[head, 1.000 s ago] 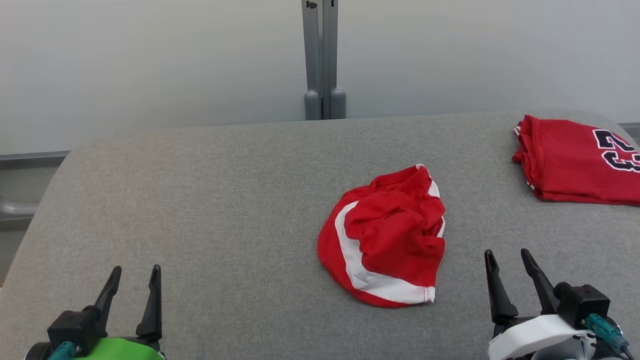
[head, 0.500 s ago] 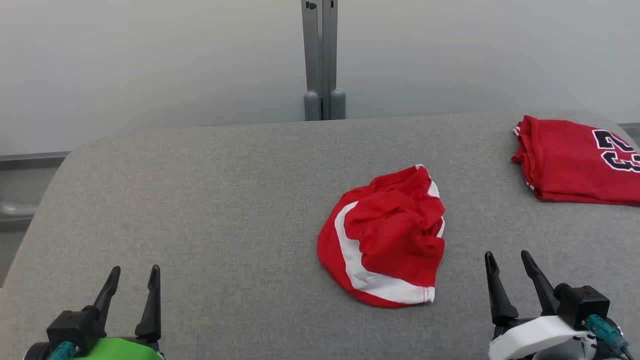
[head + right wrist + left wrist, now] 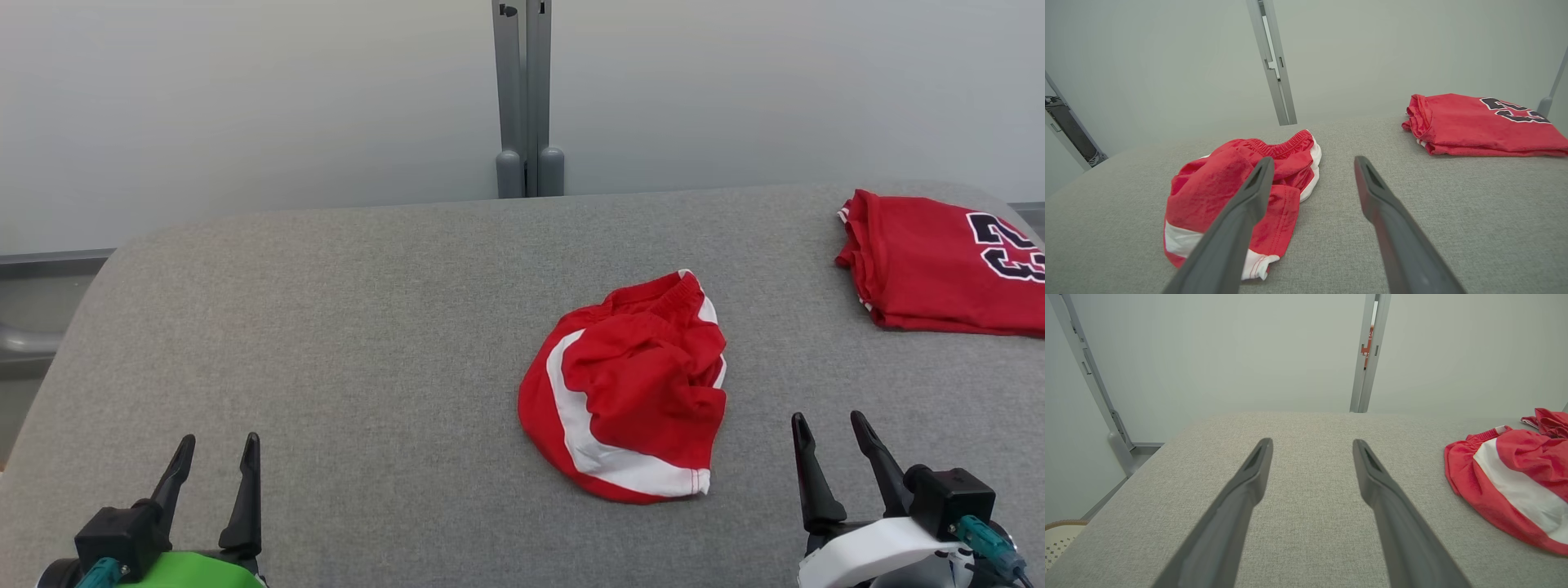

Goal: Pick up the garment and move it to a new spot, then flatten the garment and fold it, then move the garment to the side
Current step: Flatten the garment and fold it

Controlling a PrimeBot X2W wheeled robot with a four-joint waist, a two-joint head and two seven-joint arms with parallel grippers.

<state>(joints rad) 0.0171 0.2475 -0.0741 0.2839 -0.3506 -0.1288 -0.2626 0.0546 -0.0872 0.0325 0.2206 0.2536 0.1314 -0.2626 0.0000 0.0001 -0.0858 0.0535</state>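
The crumpled red garment (image 3: 629, 392) lies right of centre on the grey table (image 3: 367, 327), with a folded jersey (image 3: 931, 261) at the far right. The left gripper (image 3: 220, 443), near left, and the right gripper (image 3: 827, 418), near the garment, both stand spread apart and empty.

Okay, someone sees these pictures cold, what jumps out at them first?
The crumpled red shorts with a white stripe, lying right of middle on the grey table. Next comes the folded red jersey with dark numerals at the far right edge. The left gripper and right gripper are open at the near corners, holding nothing.
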